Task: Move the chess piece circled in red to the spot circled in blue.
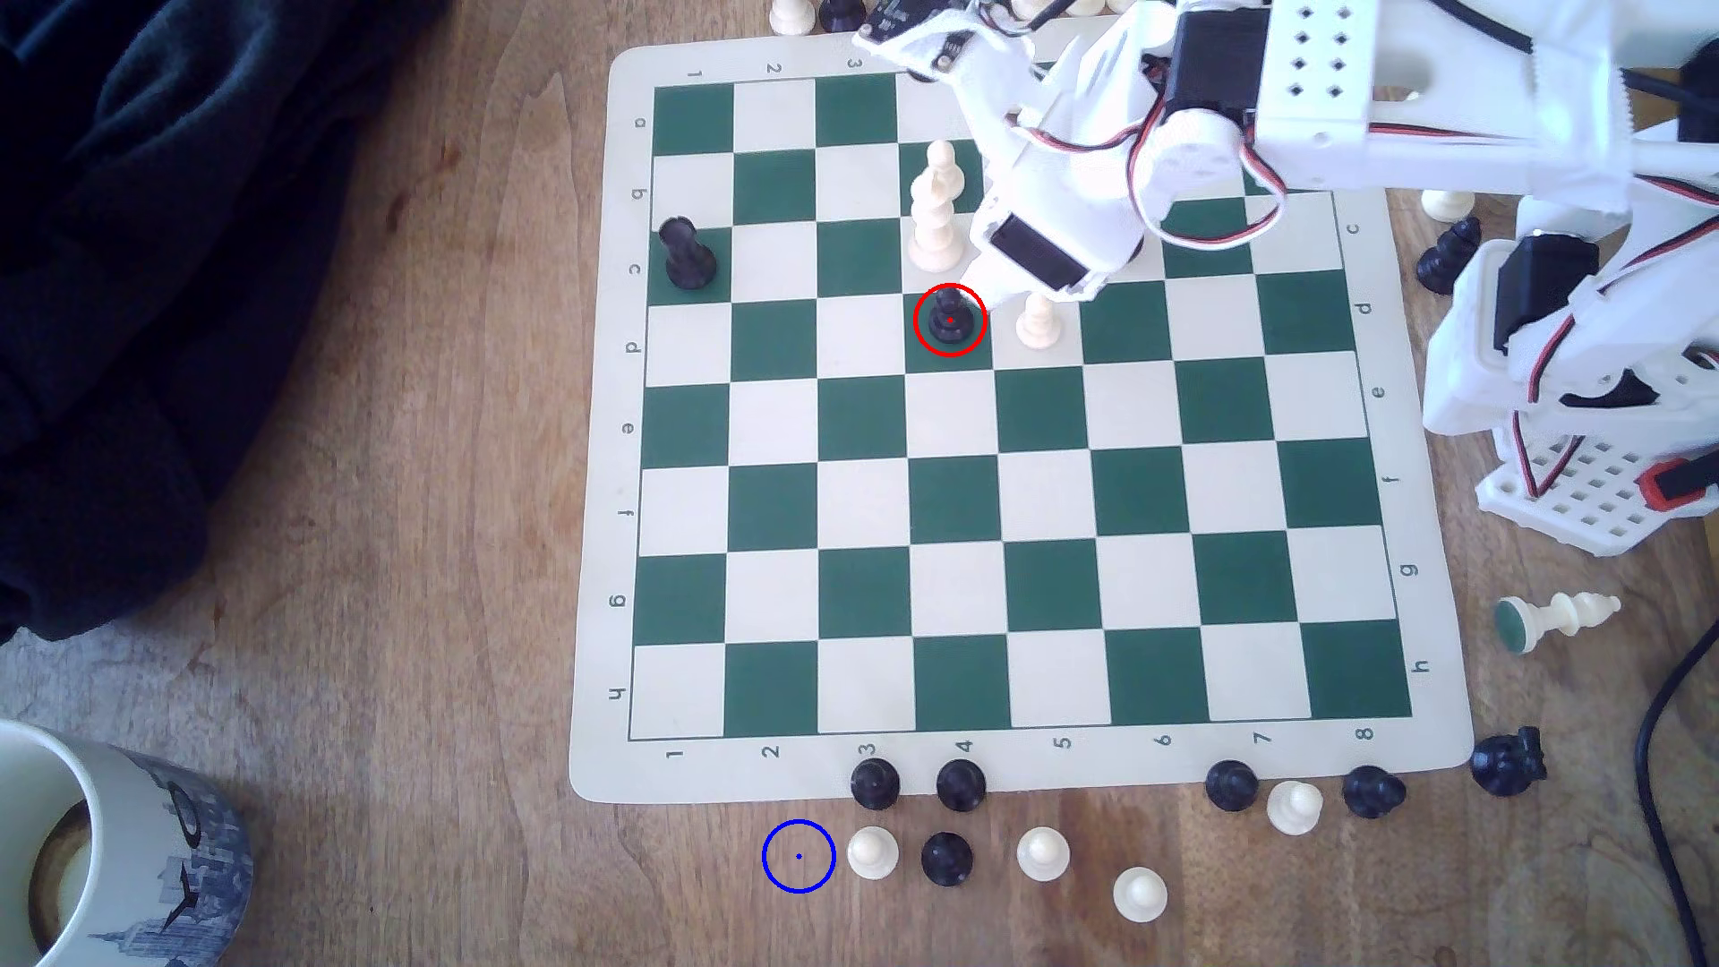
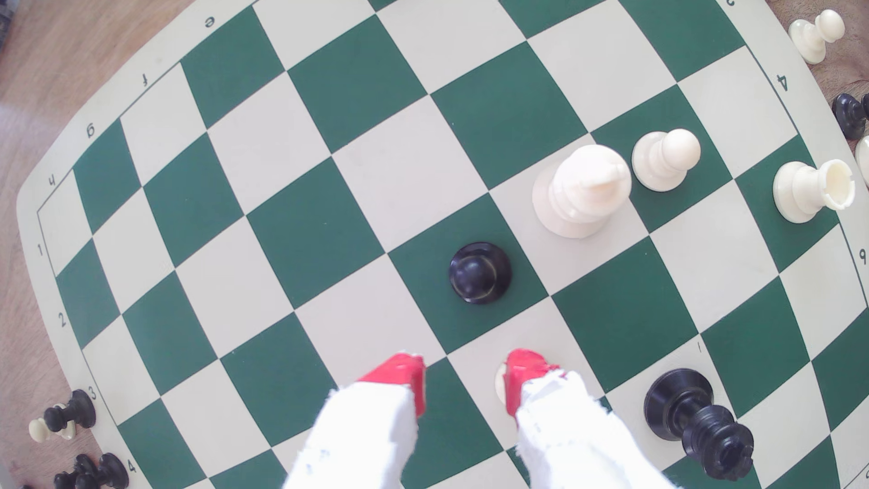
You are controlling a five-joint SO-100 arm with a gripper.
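Note:
The chess piece circled in red [image 1: 949, 319] is a small glossy black pawn standing upright on a green square in the board's upper middle. In the wrist view the same pawn [image 2: 479, 272] stands free, a little ahead of my red fingertips [image 2: 404, 381]. My gripper [image 2: 465, 381] is open with nothing between its jaws. In the exterior view the gripper [image 1: 995, 293] hovers just to the right of the pawn. The spot circled in blue [image 1: 798, 856] is a thin ring on bare wood below the board's lower edge.
A tall cream piece [image 1: 935, 209] and a cream pawn [image 1: 1037, 321] stand close to the circled pawn. A black piece [image 1: 686, 253] stands at the board's left edge. Loose pawns lie below the board, a cream one [image 1: 872, 853] right beside the blue ring. A mug [image 1: 93, 837] sits at the lower left.

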